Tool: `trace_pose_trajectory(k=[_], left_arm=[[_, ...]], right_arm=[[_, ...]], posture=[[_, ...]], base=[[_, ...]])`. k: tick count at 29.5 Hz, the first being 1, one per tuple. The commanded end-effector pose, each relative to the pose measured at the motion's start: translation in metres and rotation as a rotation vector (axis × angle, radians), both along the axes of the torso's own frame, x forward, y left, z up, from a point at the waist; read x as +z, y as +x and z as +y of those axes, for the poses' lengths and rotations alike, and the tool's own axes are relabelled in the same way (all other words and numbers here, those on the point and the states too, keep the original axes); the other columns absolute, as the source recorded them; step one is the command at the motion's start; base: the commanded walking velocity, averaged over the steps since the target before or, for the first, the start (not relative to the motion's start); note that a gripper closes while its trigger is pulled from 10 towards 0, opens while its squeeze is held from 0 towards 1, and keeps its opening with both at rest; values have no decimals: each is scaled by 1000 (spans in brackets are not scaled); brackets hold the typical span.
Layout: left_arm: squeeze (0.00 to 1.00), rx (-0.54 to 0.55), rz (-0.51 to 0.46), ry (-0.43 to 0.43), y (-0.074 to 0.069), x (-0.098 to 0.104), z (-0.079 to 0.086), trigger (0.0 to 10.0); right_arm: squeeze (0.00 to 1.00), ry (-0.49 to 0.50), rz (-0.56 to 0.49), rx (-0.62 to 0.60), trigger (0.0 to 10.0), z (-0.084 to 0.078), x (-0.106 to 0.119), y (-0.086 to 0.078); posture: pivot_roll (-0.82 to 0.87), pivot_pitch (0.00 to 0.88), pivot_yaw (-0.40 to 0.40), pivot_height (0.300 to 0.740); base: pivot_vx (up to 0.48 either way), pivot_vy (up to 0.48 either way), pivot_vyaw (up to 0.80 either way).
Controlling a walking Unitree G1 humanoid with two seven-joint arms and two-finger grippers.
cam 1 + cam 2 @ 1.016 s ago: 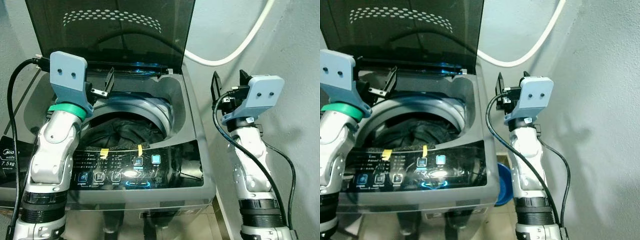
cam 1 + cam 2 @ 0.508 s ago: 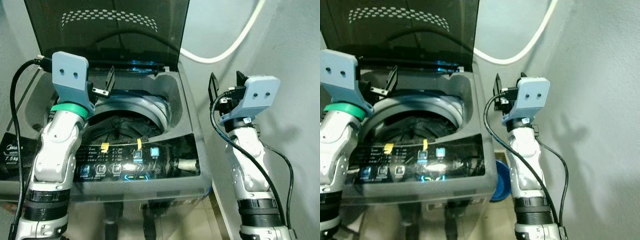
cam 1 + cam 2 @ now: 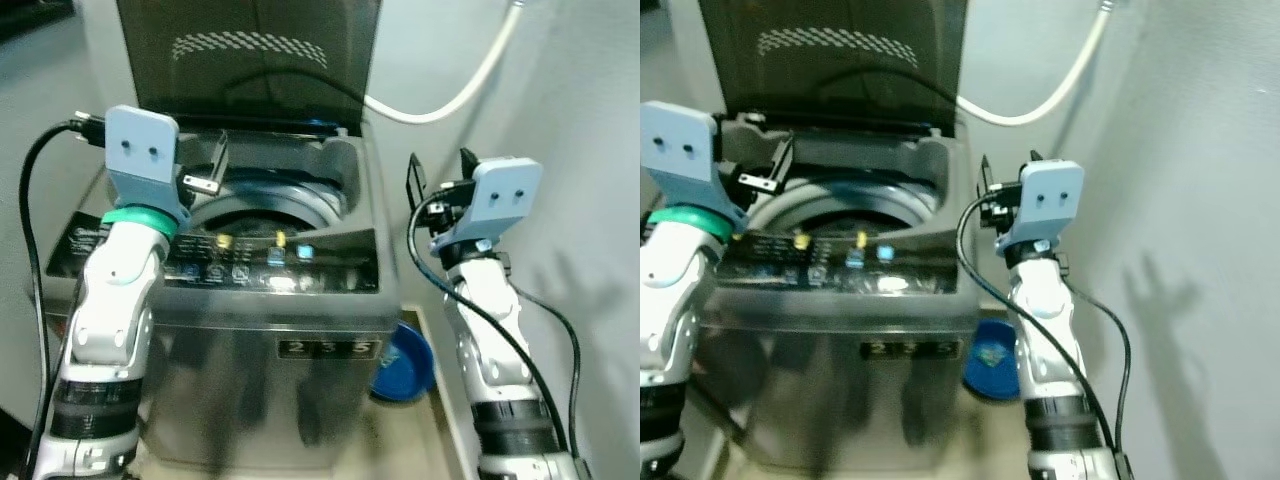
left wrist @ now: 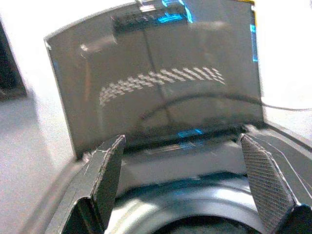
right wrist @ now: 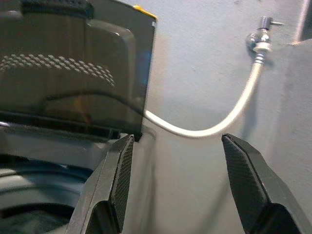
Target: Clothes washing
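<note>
The washing machine [image 3: 280, 300] stands at 12 o'clock, lid [image 3: 255, 60] up. Left hand [image 4: 183, 185] and right hand [image 5: 178, 183] are both wide and empty. The lid could drop if bumped.

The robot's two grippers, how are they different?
The left gripper is held over the washing machine, by its open tub; the right gripper is off to the machine's side, near the wall. The left wrist has a green band; the right wrist has none. Both are open, and hold nothing; the left points toward the raised lid, the right toward the wall beside it.
</note>
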State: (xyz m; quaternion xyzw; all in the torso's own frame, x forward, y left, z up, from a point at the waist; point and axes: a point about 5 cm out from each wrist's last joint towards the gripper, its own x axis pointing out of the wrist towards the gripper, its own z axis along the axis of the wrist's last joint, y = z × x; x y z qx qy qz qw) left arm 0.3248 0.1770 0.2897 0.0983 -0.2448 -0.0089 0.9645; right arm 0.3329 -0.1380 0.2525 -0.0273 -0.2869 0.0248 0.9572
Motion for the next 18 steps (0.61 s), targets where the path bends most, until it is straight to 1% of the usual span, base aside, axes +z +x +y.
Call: trace_pose_trajectory(k=[1,15,18], left_arm=[[0,3,2,2,0,-1,1,10000],[0,0,3,2,1,-2,-1,10000],[0,2,11,7,2,-3,-2,10000]], right_arm=[[0,-2,3,-2,10000,1,-1,0],[0,-28,17,9,10000,2,-6,0],[0,-37,15,17,10000,3,-6,0]], posture=[[138,16,-16,740],[137,20,-16,740],[137,20,-16,740]], base=[[-330,0,0],[-323,0,0],[0,0,0]])
